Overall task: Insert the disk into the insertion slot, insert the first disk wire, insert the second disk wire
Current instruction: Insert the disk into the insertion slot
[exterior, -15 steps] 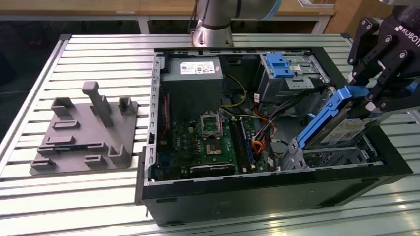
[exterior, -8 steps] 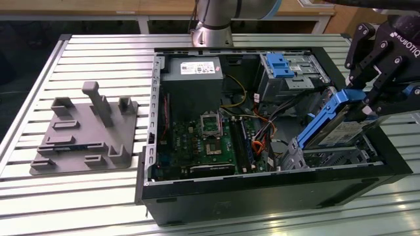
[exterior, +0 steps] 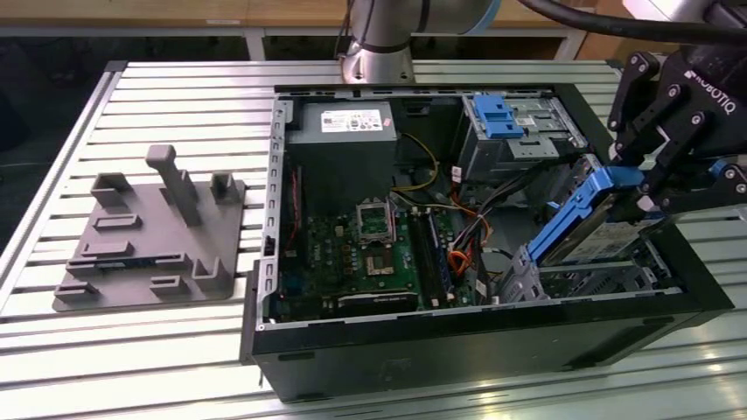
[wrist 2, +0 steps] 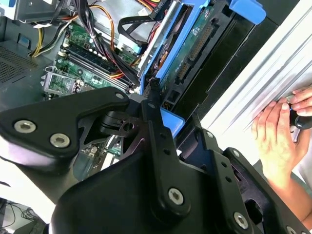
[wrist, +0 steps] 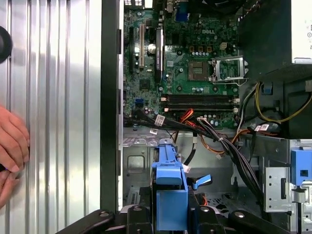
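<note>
Evidently fingers (wrist 2: 155, 126) clamped on disk (exterior: 597, 229) by blue carrier (exterior: 610, 179); disk sat tilted above insertion slot (exterior: 607, 278); best squared with slot walls, lowered slowly, clear of cables (wrist: 229, 146).

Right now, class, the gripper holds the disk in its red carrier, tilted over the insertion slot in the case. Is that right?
No: the carrier is blue, not red, as the exterior view shows. The gripper does hold the disk tilted over the insertion slot.

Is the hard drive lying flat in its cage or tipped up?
Tipped up: the drive slants in the exterior view, lower end at the cage, upper end held high by the gripper.
</note>
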